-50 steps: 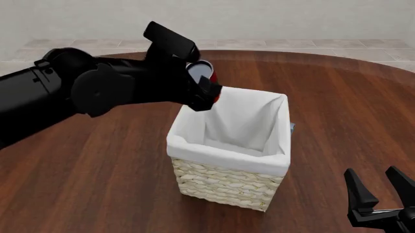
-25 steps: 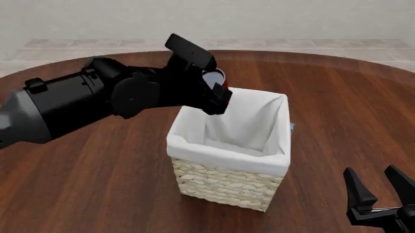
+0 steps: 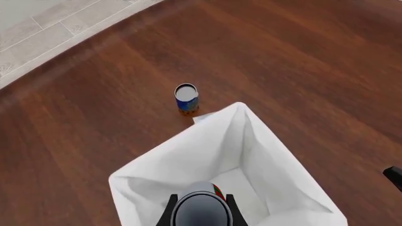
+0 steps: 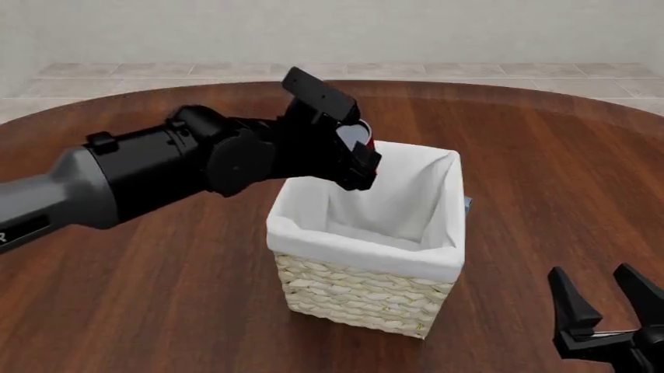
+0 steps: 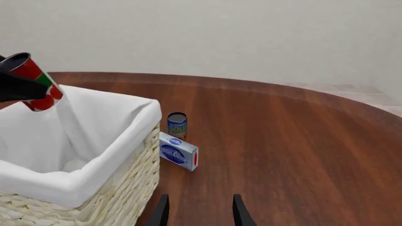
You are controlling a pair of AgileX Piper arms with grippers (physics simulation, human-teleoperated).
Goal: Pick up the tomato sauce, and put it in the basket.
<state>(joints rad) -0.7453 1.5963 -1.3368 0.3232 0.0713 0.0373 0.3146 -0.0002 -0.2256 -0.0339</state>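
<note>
Left wrist view – left tool (image 3: 199,207): closed around the tomato sauce (image 3: 201,212), whose grey metal top faces the camera, a strip of red and green label showing at its edge
Left wrist view – tomato sauce position: held over the open mouth of the basket (image 3: 188,150), above the white liner
Left wrist view – beyond the basket: a blue can (image 3: 186,98) stands on the wooden worktop (image 3: 301,61), with the corner of a small box (image 3: 202,116) just beside the basket's corner
Front view – left tool (image 4: 351,148): holds the tomato sauce (image 4: 353,135) tilted, above the far left rim of the basket (image 4: 365,264)
Front view – right tool (image 4: 604,301): fingers spread wide, holding nothing, low at the near right, well apart from the basket
Right wrist view – right tool (image 5: 199,213): fingers apart, nothing between them
Right wrist view – tomato sauce (image 5: 35,81): tilted, in the air over the basket (image 5: 88,183)
Right wrist view – beside the basket: a blue and white box (image 5: 178,151) lies near the wicker wall, the blue can (image 5: 177,125) upright just behind it
</note>
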